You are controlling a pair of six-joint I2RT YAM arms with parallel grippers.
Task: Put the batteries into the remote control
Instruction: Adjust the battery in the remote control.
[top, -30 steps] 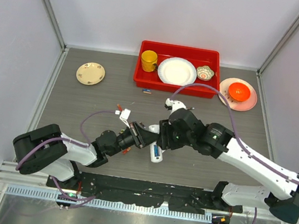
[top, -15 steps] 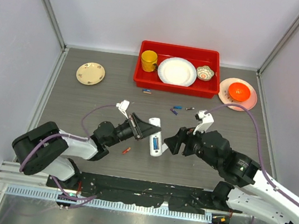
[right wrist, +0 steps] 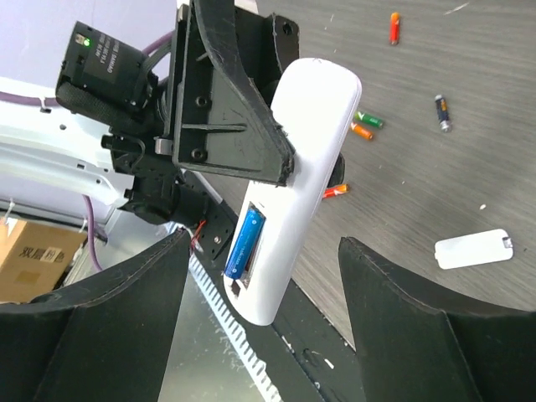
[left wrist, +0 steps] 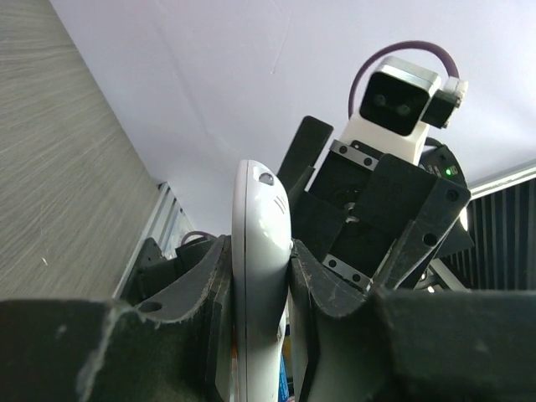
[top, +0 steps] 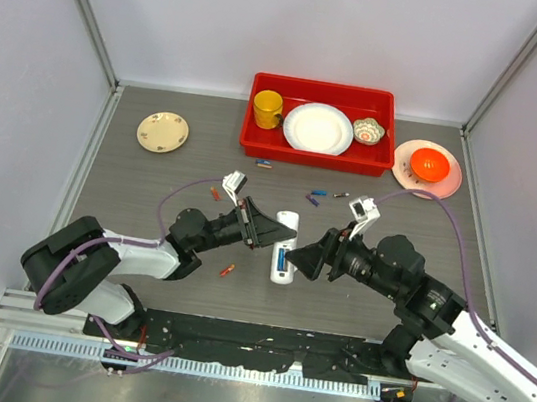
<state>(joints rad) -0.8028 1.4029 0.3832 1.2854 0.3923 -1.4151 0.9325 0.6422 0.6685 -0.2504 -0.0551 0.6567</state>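
I am both arms here. On my left side, a red-orange battery lies on the table, and another lies nearer my bases. My left gripper is clamped on the remote control, one finger pressed against each long edge. It holds the handset off the table, out in the middle between my two arms. The left wrist camera shows the remote control pinched edge-on and sitting firm.

The recessed slot in the back faces my right wrist camera. One blue battery already sits in it, and the room beside it looks empty, so I judge the loading part unfinished.

My right gripper hovers just beside the remote. Its fingers are spread wide with nothing between them. Further right, more loose batteries rest on the table, well apart from the handset. The right wrist camera shows a green one, an orange one and a dark one. A small white plate also lies flat there, likely the slot's lid.

My next move is probably for the right arm: stay at the remote's battery slot. The cells are tiny and round, so I expect them to roll if I nudge one. My left grip must stay steady while the battery is pushed home.
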